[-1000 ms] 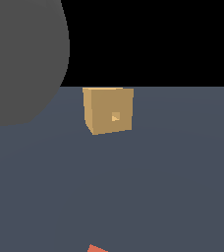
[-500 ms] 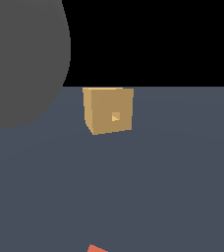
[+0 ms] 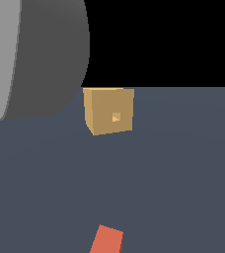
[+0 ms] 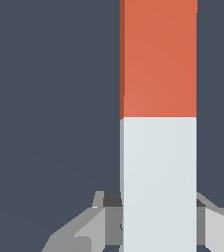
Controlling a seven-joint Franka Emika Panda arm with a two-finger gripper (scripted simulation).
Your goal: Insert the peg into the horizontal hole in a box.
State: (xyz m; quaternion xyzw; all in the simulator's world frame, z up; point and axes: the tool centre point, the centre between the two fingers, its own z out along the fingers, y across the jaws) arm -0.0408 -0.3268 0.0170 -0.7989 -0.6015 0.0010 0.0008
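Slate-blue counter point(image 3: 183, 188) fills most of the exterior view and carries the task's things; a large grey rounded body point(image 3: 40, 54), apparently part of the arm seen close to the camera, covers the upper corner at the exterior view's left. The box point(image 3: 108, 110), a tan cube, rests on the counter near the far edge with its holed face turned toward the camera, which suits a horizontal entry along the counter plane. The peg point(image 4: 158, 123) is a slim square bar, orange-red at one end and pale grey-white at the other; in the exterior view only the orange-red end shows, at the bottom edge, well apart from the box and slightly toward the exterior view's left of it. In the wrist view the gripper point(image 4: 153, 226) has grey finger parts showing on both sides of the pale end, so the jaws appear narrowed onto the peg at that end, though the contact faces themselves are hidden behind the bar. Gripping the pale end leaves the orange-red end free to lead into the opening. The hole point(image 3: 116, 117), a small square opening brighter yellow-orange inside, sits at the middle of the box face. Judgement: the insertion is not yet begun; the peg axis must be brought level with, and in line with, the hole before advancing.
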